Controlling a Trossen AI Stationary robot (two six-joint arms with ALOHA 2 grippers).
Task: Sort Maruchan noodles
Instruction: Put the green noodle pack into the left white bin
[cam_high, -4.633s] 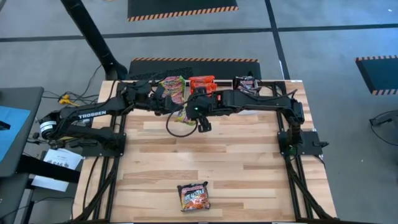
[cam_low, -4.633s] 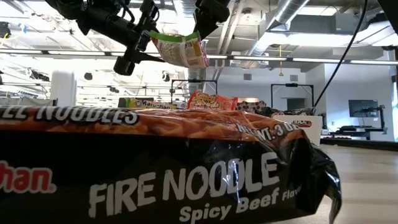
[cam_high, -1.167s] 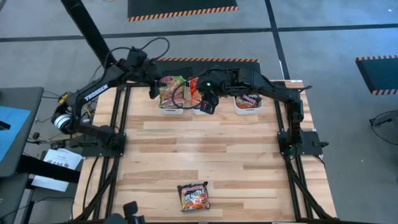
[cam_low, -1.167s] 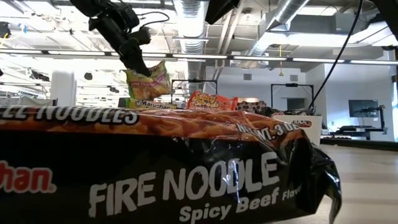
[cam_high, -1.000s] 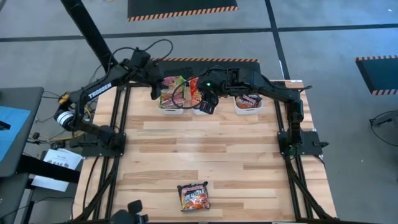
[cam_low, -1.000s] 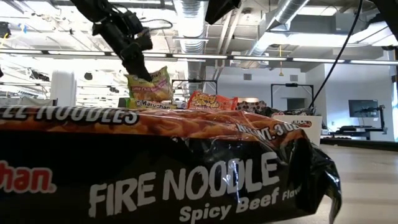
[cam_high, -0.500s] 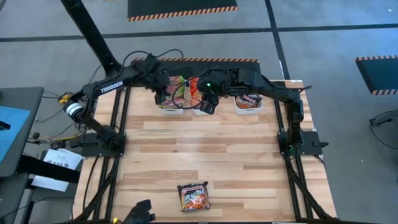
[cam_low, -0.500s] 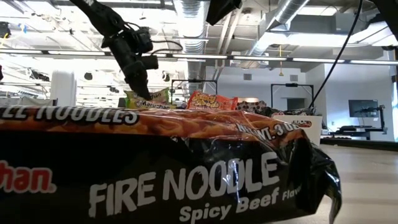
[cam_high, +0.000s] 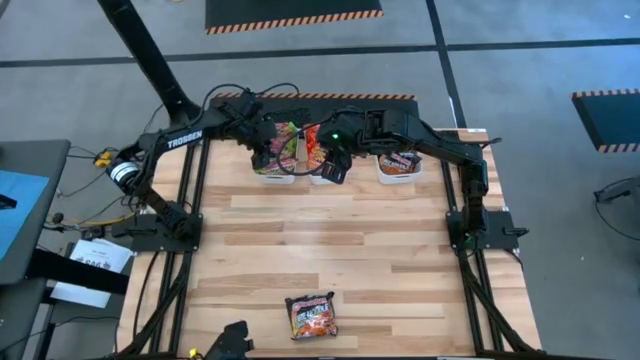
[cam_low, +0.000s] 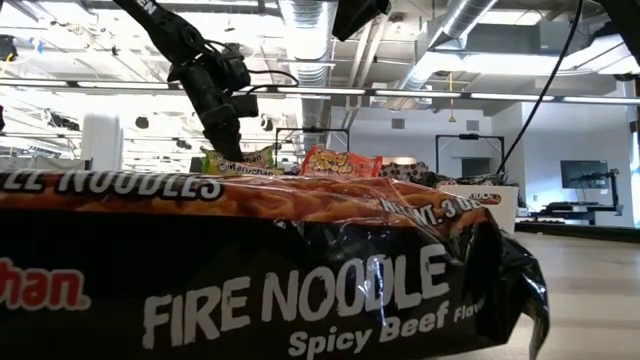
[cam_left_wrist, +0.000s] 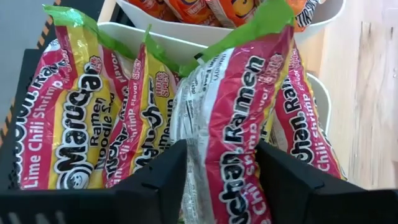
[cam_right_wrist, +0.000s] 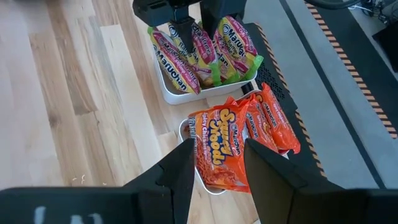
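Green packet (cam_left_wrist: 233, 130) between left gripper (cam_left_wrist: 217, 180) fingers

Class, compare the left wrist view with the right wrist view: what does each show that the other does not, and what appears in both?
Only the left wrist view shows the print on the green-yellow packets close up: "Lime Chili Shrimp Flavor", with the left gripper's fingers standing either side of one packet.

Only the right wrist view shows the left gripper from outside above the bin and the right gripper astride a red-orange packet.

Both show the white bin of green-yellow packets and the neighbouring bin of red-orange packets.
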